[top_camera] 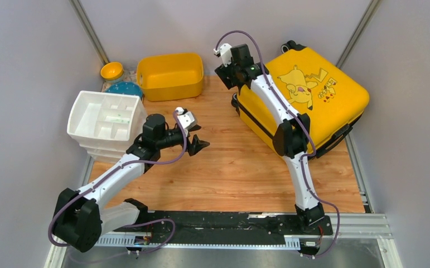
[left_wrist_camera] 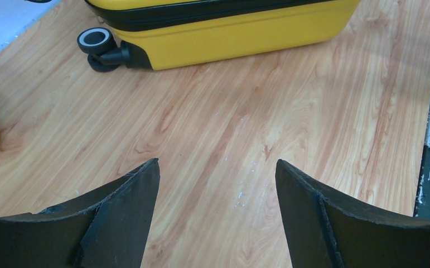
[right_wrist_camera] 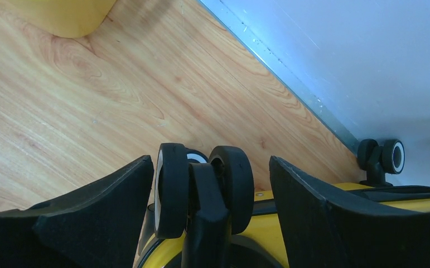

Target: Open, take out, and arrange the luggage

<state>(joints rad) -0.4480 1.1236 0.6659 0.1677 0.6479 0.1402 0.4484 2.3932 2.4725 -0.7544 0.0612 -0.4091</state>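
Note:
The luggage, a yellow hard-shell suitcase with a Pikachu print, lies flat and zipped shut at the back right of the wooden floor. My right gripper hangs at its far-left corner. In the right wrist view the right gripper is open, its fingers either side of a black twin wheel with small gaps. My left gripper is open over bare wood mid-floor, left of the suitcase. The left wrist view shows the left gripper with nothing in it, the luggage and a wheel ahead.
A yellow plastic tub stands at the back centre. A white compartmented organiser sits at the left, with a yellow bowl and a blue dish behind it. Grey walls enclose the floor; a black rail runs along the front.

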